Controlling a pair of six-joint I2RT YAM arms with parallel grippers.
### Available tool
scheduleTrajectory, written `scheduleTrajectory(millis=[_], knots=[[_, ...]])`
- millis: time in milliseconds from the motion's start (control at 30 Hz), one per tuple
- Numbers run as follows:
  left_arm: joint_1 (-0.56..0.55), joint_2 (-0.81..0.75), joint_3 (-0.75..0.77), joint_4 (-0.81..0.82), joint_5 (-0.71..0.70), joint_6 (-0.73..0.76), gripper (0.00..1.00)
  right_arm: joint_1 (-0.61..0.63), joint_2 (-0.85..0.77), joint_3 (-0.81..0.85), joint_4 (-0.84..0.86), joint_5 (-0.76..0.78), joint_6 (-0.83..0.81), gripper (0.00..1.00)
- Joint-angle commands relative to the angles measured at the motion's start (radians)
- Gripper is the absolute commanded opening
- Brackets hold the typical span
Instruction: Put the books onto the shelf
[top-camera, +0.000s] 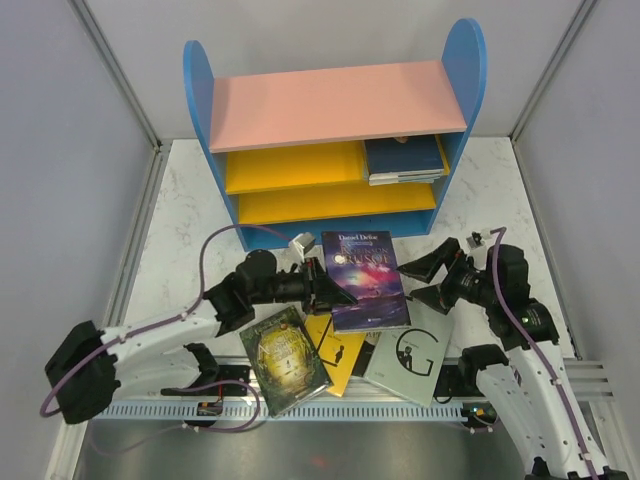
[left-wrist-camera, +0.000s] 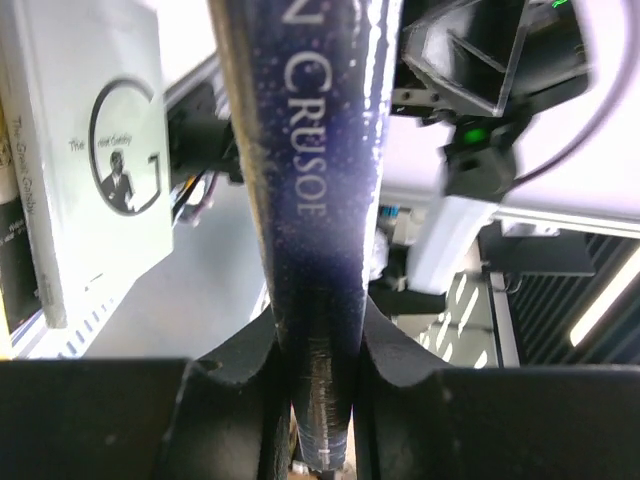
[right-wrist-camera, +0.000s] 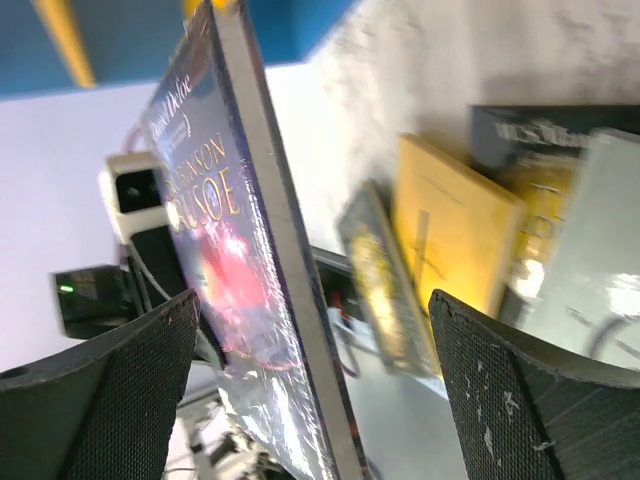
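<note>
Closest to the lens, the left gripper (left-wrist-camera: 322, 360) had its two black fingers (left-wrist-camera: 235, 375) pressed together on the purple book (left-wrist-camera: 320, 200). They pinched it by the lower part of its edge, so the glossy cover ran out sideways from the jaws. That thin, firm grip looked like the reason the paperback stood raised off the pile instead of lying on it. It was only a slim, slightly bowed slab, easy to hold by one margin.

Across from it, the right gripper (right-wrist-camera: 315, 300) had its jaws spread wide, with the book's far edge passing between them. One textured black pad (right-wrist-camera: 120, 370) sat close beside the cover and the other (right-wrist-camera: 520, 390) stood well apart, so nothing was clamped. I judged this to be a hand-over or a steadying pose, the free side left open for a second hold.

Below and behind the right jaws lay more paperbacks, overlapping on the white marbled table (top-camera: 180, 230): a green-gold one (top-camera: 285, 358), a matte yellow one (top-camera: 335, 350) and a pale grey one with a large G (top-camera: 410, 352).

Beyond both sets of jaws stood the shelf (top-camera: 465, 60), with rounded blue sides, a smooth pink top and two yellow boards. A dark blue book (top-camera: 403, 158) lay flat at the right end of the upper board. Most of the job seemed left to do.
</note>
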Motion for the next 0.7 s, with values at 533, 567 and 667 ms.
scheduleTrajectory(millis=[533, 567, 667], knots=[[0.043, -0.521, 0.243, -0.65, -0.408, 0.143, 0.02, 0.444, 0.278, 0.31, 0.224, 0.309, 0.149, 0.98], [0.043, -0.538, 0.248, -0.661, -0.422, 0.143, 0.02, 0.452, 0.276, 0.3, 0.232, 0.306, 0.158, 0.98], [0.041, -0.593, 0.257, -0.692, -0.488, 0.14, 0.02, 0.504, 0.272, 0.244, 0.281, 0.32, 0.202, 0.98]])
